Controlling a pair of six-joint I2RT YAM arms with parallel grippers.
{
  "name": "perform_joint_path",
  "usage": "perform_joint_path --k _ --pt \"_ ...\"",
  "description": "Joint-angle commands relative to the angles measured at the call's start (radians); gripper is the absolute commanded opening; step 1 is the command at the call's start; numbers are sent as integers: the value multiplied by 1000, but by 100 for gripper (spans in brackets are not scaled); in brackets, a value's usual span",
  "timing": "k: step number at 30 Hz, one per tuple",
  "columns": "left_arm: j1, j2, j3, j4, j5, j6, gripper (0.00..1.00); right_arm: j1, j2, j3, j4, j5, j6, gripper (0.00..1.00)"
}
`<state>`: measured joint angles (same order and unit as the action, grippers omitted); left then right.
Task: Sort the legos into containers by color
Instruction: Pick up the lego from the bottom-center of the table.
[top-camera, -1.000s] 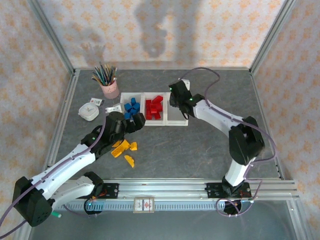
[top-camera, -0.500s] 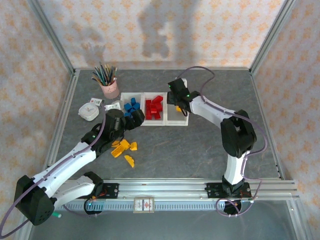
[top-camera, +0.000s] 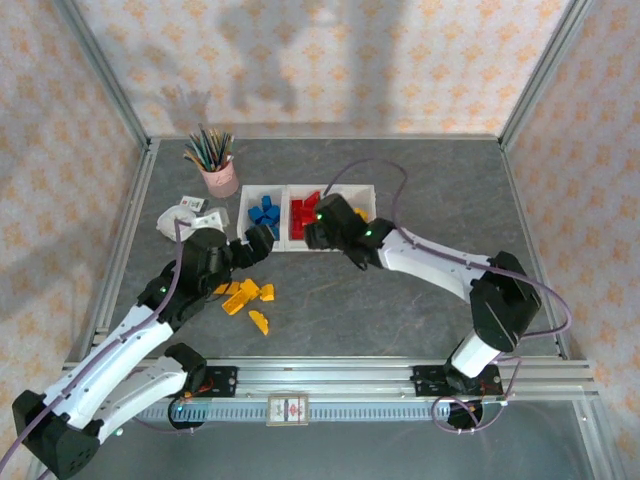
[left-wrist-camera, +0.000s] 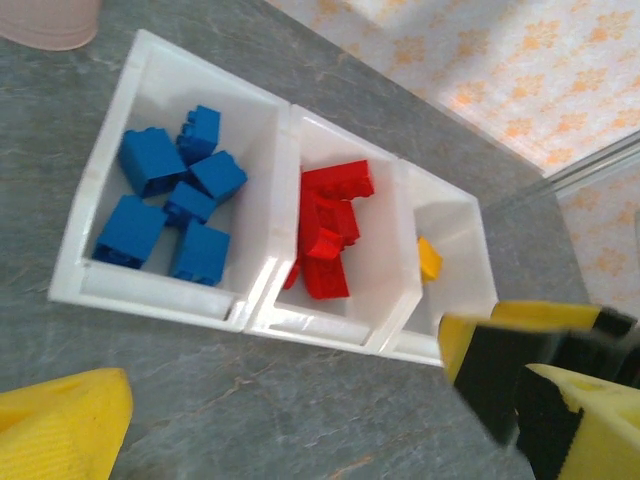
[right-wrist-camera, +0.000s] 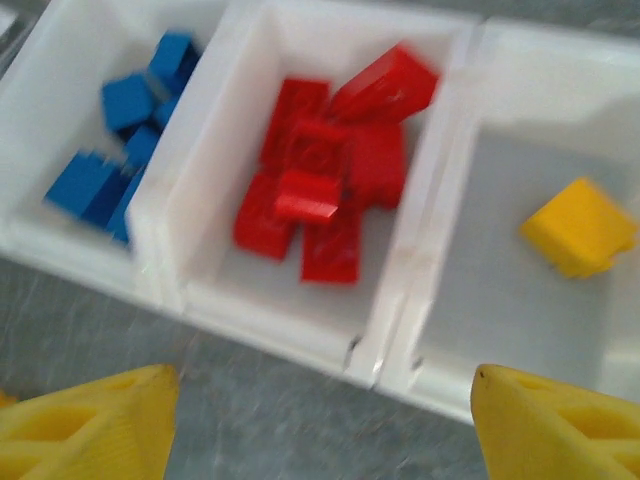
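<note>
We see bare table (top-camera: 450, 200) open right of and behind the containers (left-wrist-camera: 262, 305); a pink pencil cup (top-camera: 218, 176) stands off their left end. Since a second ago the right gripper (right-wrist-camera: 320, 425) swung from the right bin to the middle bin's near rim, jaws released, empty; the left gripper (top-camera: 258, 240) jaws are spread too. Left bin holds blue legos (left-wrist-camera: 165, 205), middle red legos (left-wrist-camera: 325, 235), right one yellow lego (left-wrist-camera: 428, 258); loose yellow legos (top-camera: 248, 296) lie on the table

White containers (left-wrist-camera: 165, 303) hold blue legos (left-wrist-camera: 150, 160) left, red legos (left-wrist-camera: 325, 225) middle, one yellow lego (left-wrist-camera: 428, 258) right. Near them, yellow legos (top-camera: 245, 295) dot the mottled grey table (top-camera: 400, 300). Pink cup (top-camera: 220, 180) far left; cream walls (top-camera: 400, 60) with orange floral print.
</note>
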<state>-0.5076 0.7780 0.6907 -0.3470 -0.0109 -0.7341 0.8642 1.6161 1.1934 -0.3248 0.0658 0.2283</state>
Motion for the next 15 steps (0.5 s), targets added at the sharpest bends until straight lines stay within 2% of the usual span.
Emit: perform_joint_path --k 1,7,15 --pt "11 -50 -25 -132 -62 -21 99 71 -16 -40 1 -32 -31 77" --pt "11 -146 -47 -221 -103 -66 99 175 54 -56 57 -109 -64 77" --pt "13 -208 -42 -304 -148 -107 99 225 199 20 104 -178 -40 78"
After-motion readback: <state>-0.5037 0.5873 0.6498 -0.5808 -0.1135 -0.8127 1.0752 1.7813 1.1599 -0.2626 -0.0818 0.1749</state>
